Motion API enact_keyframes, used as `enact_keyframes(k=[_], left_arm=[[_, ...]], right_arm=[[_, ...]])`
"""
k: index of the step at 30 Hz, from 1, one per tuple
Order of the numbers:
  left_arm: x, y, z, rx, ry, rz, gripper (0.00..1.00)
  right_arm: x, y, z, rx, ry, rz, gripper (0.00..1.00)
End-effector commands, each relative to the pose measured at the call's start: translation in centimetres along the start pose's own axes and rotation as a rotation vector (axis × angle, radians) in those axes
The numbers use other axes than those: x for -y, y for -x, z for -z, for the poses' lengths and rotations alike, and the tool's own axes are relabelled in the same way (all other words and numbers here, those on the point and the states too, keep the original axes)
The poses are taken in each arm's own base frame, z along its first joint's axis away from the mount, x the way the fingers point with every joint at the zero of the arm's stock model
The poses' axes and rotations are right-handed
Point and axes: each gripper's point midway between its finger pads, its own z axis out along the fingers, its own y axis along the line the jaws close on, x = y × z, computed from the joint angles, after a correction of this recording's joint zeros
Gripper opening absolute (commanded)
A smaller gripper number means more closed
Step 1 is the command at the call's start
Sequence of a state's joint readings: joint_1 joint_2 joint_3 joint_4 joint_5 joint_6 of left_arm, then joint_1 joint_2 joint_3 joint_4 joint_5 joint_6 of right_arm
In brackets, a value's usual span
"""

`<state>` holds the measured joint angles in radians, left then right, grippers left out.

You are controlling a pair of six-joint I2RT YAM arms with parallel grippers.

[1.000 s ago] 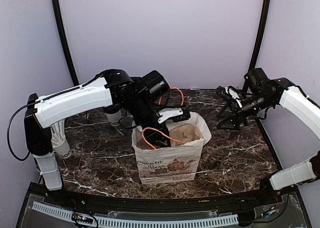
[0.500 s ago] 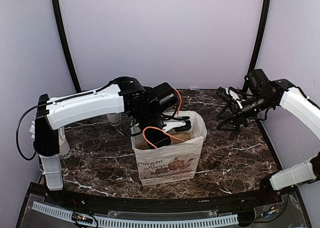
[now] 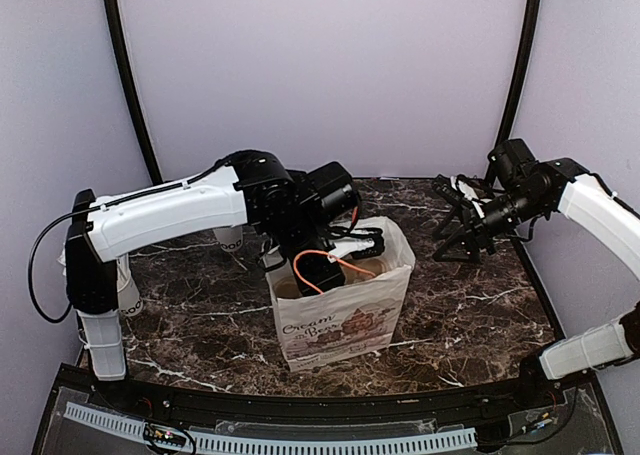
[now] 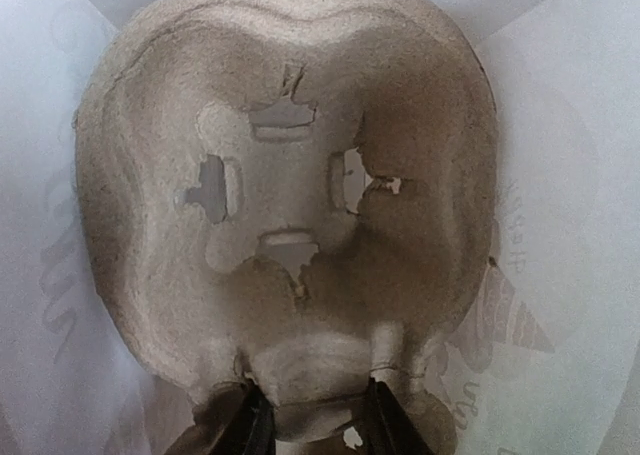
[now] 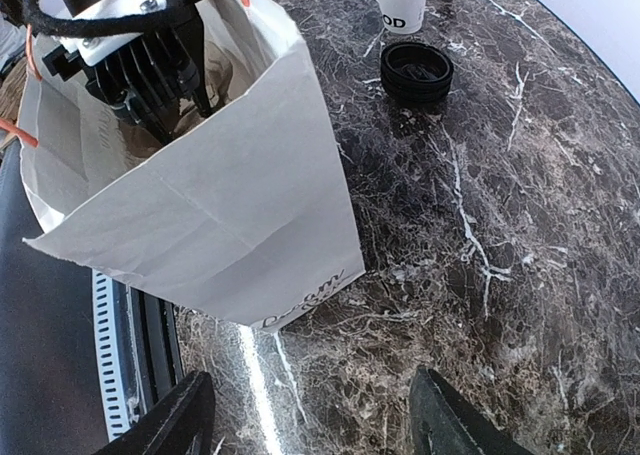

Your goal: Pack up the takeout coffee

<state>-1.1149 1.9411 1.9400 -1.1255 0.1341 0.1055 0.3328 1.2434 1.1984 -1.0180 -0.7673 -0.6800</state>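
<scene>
Meanwhile, the takeout coffee is standing upright on the marble table; left gripper is clamping a pulp carrier, right gripper is hanging open.

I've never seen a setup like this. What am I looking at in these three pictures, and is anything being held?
Two robot arms are bolted to a marble table. One picture looks down from above; the other two come from a camera on each wrist. The left arm reaches into a white paper bag; its camera shows the left tool pinching the rim of a pulp cup carrier inside. The right tool hangs open and empty, its camera seeing the bag, a loose black lid and a white cup nearby.
</scene>
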Motion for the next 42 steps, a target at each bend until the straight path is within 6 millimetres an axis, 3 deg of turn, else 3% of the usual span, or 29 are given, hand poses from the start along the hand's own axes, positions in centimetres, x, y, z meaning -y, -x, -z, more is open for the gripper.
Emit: enact_keyframes(k=[1,13,19,28,33,42], left_arm=[[0.3,-2.1,-0.6,-0.078,-0.007,0.036,0.25],[-0.6,-4.1,-6.4,-0.207,0.012,0.121,0.26],[-1.1,-4.2,-8.3,-0.202,0.027,0.158,0.27],[-1.2,-5.9,-11.2,-0.235,0.023,0.168,0.31],[-1.5,-6.0,-11.7,-0.230,0.036,0.165,0.34],[-1.3,-3.9,-10.2,-0.144,0.025,0.148,0.37]], right_arm=[[-0.1,0.5,0.0,0.018,0.018,0.014,0.68],[-0.3,0.0,0.0,0.018,0.013,0.016,0.68],[-0.5,-0.1,0.0,0.022,0.013,0.019,0.68],[-0.6,-0.2,0.0,0.025,0.011,0.022,0.69],[-0.6,-0.1,0.0,0.026,0.017,0.020,0.69],[-0.6,-0.1,-0.1,0.025,0.016,0.018,0.69]])
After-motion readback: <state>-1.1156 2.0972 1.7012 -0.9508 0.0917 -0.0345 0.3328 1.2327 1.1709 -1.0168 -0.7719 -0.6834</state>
